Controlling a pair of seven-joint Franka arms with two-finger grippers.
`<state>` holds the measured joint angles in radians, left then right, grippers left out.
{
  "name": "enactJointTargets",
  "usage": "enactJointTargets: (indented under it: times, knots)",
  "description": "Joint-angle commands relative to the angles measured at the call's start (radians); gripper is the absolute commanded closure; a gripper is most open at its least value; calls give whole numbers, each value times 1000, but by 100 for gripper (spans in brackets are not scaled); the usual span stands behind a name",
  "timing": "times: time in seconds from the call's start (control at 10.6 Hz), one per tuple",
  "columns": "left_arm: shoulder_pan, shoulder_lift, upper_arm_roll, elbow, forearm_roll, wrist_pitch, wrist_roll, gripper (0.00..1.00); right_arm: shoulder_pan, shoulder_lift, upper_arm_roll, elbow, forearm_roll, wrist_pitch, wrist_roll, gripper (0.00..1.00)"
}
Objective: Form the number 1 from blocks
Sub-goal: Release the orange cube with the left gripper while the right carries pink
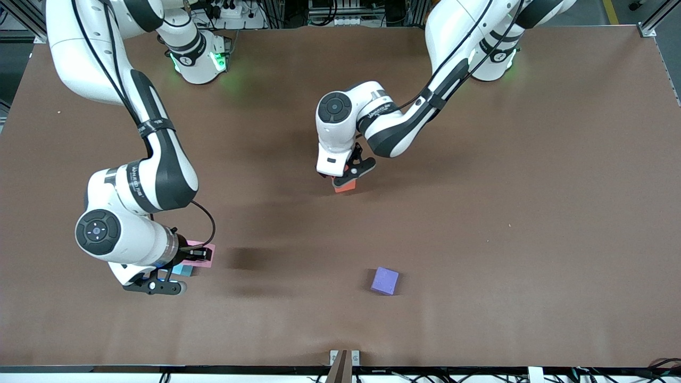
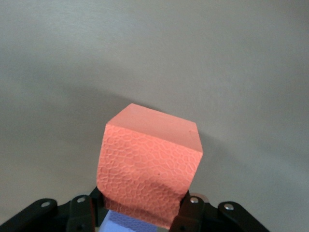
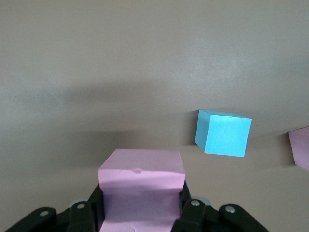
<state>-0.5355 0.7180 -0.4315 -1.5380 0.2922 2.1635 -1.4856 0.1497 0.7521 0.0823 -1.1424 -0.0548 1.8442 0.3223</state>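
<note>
**Foam blocks on brown table: two held, others loose**

Item 1. Orange block (image 1: 345, 184): pinched in the left gripper (image 1: 347, 175), near the middle of the table (image 1: 532, 159). The front view shows only a corner of it under the hand. The left wrist view shows its textured face and flat top (image 2: 149, 164) filling the space between the dark fingers (image 2: 190, 212), with a sliver of the purple block just under it.

Item 2. Pink block (image 1: 205, 254): clamped in the right gripper (image 1: 198, 254), toward the right arm's end of the table. The right wrist view shows it (image 3: 142, 188) squeezed between the finger pads.

Item 3. Light blue block (image 1: 182, 270): in the front view mostly covered by the right wrist, just beside the pink one. The right wrist view shows it whole (image 3: 223, 133), sitting on the table apart from the held block. That view also catches the edge of another pink block (image 3: 301, 147) at the frame border.

Item 4. Purple block (image 1: 384, 281): seen whole in the front view only, alone on the table, nearer the front camera than the orange block.

Containers: none listed.
</note>
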Motion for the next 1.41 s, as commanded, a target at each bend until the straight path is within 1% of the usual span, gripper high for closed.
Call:
enactJointTargets:
  times: [0.0,0.28,1.22,1.32]
  knots:
    - [-29,26,2,10,12,-11,100,100,-12,-34,8,-23,15,-23,8,100]
    - [-64,44,2,13,7,-11,113,100,-15,-34,8,-27,15,-28,9,100]
    - [-90,41,-6,-5,-11,-27,116,100,-21,-34,7,-27,15,-33,8,100]
    - [-89,41,-6,-5,-18,-31,116,99,-21,-34,5,-27,15,-33,8,100]
